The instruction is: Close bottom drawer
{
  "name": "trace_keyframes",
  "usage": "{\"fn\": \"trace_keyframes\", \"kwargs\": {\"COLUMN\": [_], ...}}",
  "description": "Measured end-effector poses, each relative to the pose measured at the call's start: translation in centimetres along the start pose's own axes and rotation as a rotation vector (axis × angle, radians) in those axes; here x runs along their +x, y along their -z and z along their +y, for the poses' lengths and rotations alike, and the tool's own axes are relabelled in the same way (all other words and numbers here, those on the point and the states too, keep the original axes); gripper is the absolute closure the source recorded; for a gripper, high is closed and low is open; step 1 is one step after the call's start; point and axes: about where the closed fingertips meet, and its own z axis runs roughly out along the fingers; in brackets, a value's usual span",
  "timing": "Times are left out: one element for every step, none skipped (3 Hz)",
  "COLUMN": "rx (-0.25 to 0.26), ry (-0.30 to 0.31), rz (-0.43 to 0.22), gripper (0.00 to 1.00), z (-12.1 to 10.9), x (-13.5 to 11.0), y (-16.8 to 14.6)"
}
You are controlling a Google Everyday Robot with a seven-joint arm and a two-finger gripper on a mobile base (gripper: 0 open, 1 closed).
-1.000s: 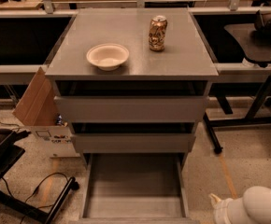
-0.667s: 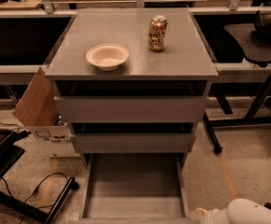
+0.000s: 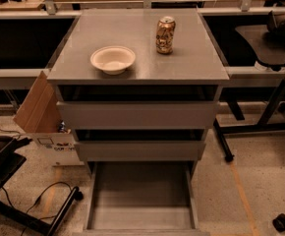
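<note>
We look down on a grey cabinet (image 3: 182, 63) standing on a speckled floor (image 3: 260, 171). The bottom drawer (image 3: 141, 195) is pulled far out toward us: its smooth grey tray lies open to view, with nothing in it that we can make out, and its front edge runs along the lower border of the view, partly cut off there. Both side walls of the tray show, reaching back under the cabinet body.

Above it sit the middle drawer front (image 3: 139, 150) and, higher up, the top drawer front (image 3: 137, 114), each a plain grey panel with a dark gap showing over it. We cannot tell whether those two are fully pushed in.

On the cabinet top a shallow cream bowl (image 3: 112, 59) rests upright left of centre, near the front edge. A drink can (image 3: 165, 35) stands upright behind it and to the right, well apart from the bowl.

Our gripper is outside the view, so we cannot tell how it is set or where it sits relative to the drawer.

To the left of the cabinet a cardboard box (image 3: 37, 109) leans with a flap raised, just beside the cabinet's side. A dark cable (image 3: 48, 190) loops on the floor below it. On the right a black stand (image 3: 275, 107) spreads its legs over the floor, and a pale tape line (image 3: 243, 195) runs across the floor between it and the drawer
</note>
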Motion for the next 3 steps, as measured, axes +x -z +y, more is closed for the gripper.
{"fn": "trace_keyframes", "kwargs": {"rx": [-0.021, -0.026, -0.052], "ry": [-0.027, -0.028, -0.022], "rz": [-0.011, -0.012, -0.017], "gripper": [0.86, 1.00, 1.00], "z": [1.7, 1.9, 2.2], "x": [1.2, 1.2, 1.2], "y": [-2.3, -2.5, -3.7]}}
